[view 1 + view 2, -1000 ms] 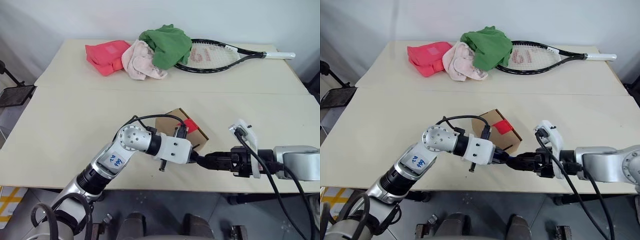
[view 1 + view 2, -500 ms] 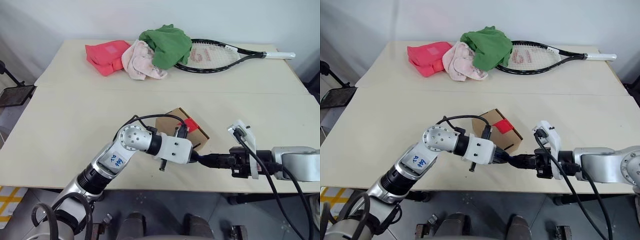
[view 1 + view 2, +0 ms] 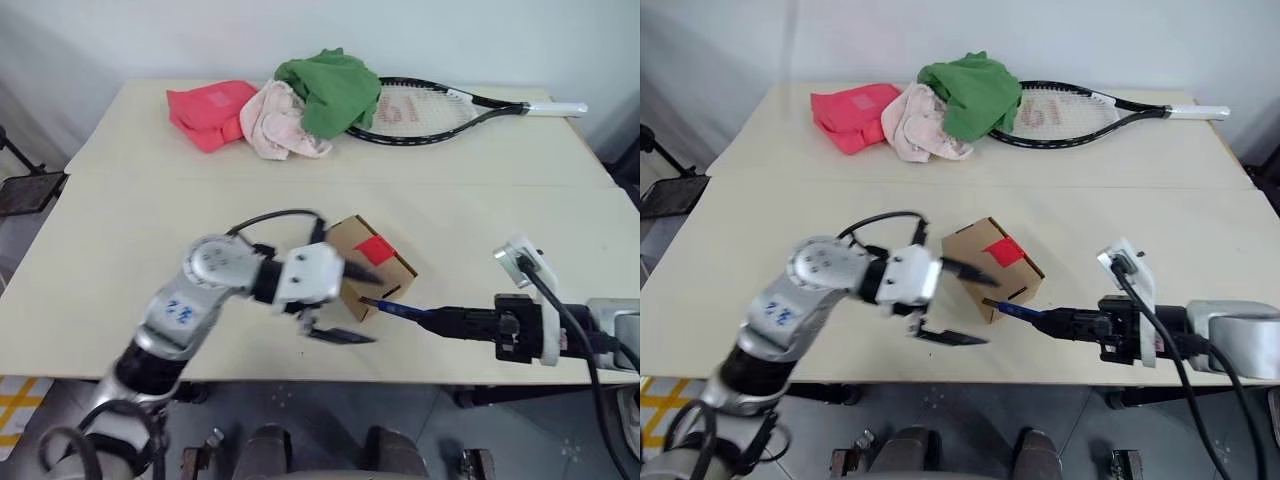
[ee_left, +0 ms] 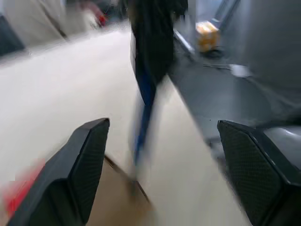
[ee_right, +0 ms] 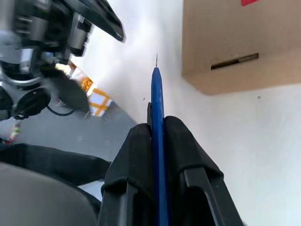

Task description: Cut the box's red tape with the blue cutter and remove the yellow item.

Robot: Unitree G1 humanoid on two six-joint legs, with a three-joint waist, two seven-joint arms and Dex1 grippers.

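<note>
Gripping the blue cutter between clenched fingers, the right gripper aims its tip at the box near the table's front edge, red tape on top; the left gripper, fingers spread and empty, sits beside the box, likely ready to steady it.

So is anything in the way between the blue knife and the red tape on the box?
Yes, the left pincer's upper finger is. The right pincer holds the blue cutter, its tip just short of the box near its side. The red tape sits uncovered on top. The open left pincer is right beside the cutter's tip.
</note>
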